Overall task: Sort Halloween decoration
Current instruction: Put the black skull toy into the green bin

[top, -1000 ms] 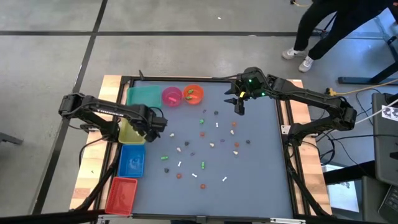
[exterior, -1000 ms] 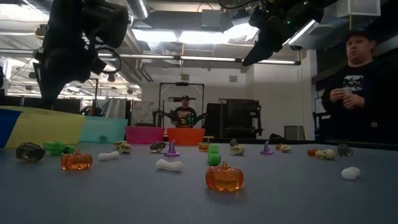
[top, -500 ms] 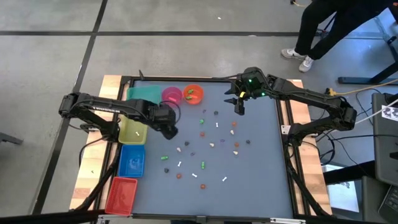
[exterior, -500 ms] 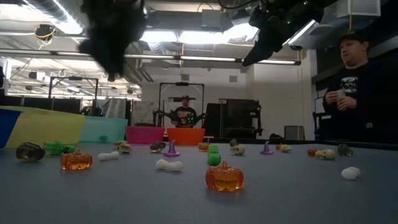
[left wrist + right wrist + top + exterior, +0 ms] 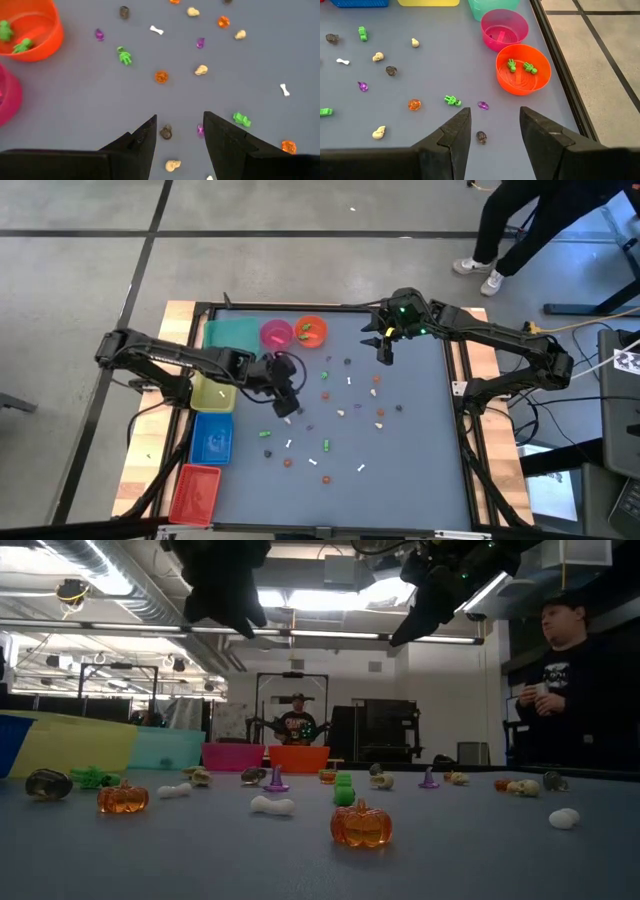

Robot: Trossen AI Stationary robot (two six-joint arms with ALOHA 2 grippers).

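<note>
High view: your left gripper (image 5: 287,409) has swung off the yellow bin (image 5: 212,392) out over the table's middle, jaws apart and empty, above the scattered trinkets (image 5: 340,412). Next pick looks close. Right gripper (image 5: 384,356) hangs open near the far edge.

I see tiny plastic trinkets (image 5: 340,412) scattered mid-table, round orange bowl (image 5: 311,331) right of round pink bowl (image 5: 276,334) at the far edge, rectangular bins (image 5: 212,438) lining the left.
</note>
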